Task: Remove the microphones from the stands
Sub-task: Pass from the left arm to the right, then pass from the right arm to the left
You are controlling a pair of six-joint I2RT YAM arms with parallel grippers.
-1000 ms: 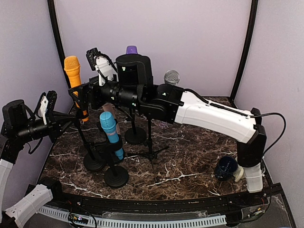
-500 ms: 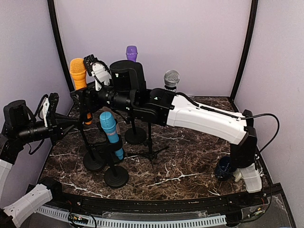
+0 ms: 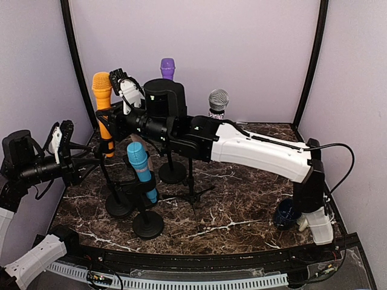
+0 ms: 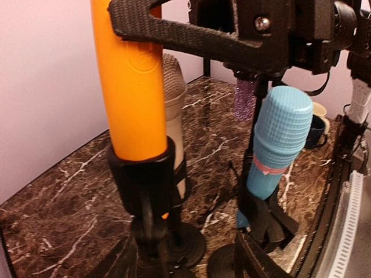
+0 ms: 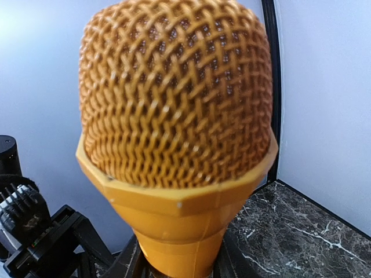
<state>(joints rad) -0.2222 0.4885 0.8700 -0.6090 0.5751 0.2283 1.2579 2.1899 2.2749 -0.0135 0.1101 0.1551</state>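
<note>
Extraction step: right hand point(image 3: 107, 118) seems clamped on orange microphone point(image 3: 101, 84); pull straight up out of clip point(image 4: 142, 174). Left hand point(image 3: 60, 136): spread open.

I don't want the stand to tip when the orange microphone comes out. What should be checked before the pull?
1. Right pincer closed around the orange microphone: ok, fingers flank its neck.
2. Orange microphone seated in the clip: ok, not yet lifted.
3. Left pincer bracing the stand: no, its fingers are open.
4. Room above the orange microphone: ok, nothing overhead.
5. Blue microphone out of the way: ok, lower and apart.
</note>
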